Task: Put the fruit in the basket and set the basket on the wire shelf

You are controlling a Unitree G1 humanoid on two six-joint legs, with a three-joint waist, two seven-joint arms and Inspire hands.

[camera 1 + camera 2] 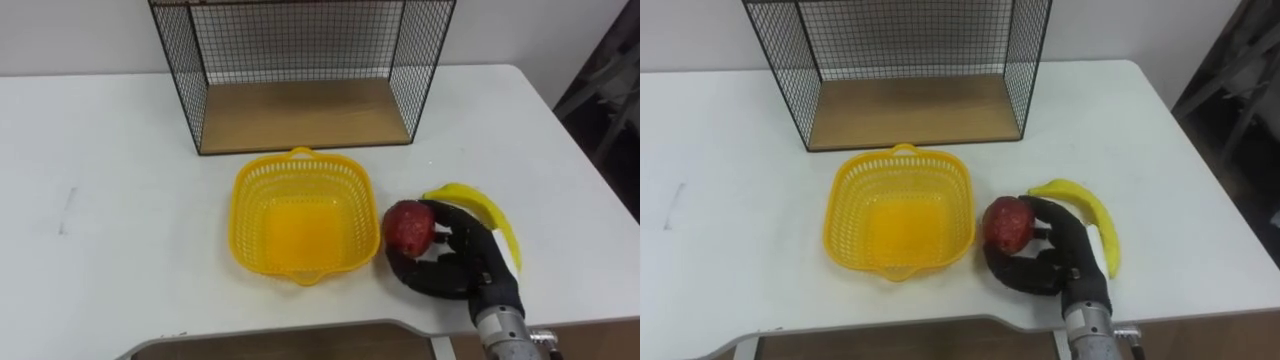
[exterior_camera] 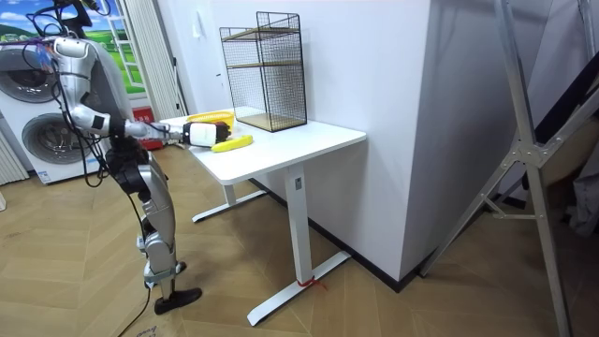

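1. Two fruits lay on the white counter [image 1: 100,200] in the left eye view, both right of the empty yellow basket [image 1: 252,190]. A red fruit [image 1: 408,226] sat just beside its right rim, and a banana [image 1: 490,210] lay further right. The right hand [image 1: 462,262] had its fingers curled round the red fruit from the near side, with the fruit low at the counter.
2. The red fruit looked round and firm, so it would likely roll; a wrap about its widest part seemed soundest. The banana seemed softer and best taken mid-length. The basket looked light and stiff, with small tabs on its near and far rims.
3. In the room view, the robot stood at the counter's end on the room view's left. The wire shelf [image 2: 264,70] stood at the far end.
4. In the right eye view, almost no counter separated basket and shelf. The shelf's open front faced the basket and looked clearly wider than it.
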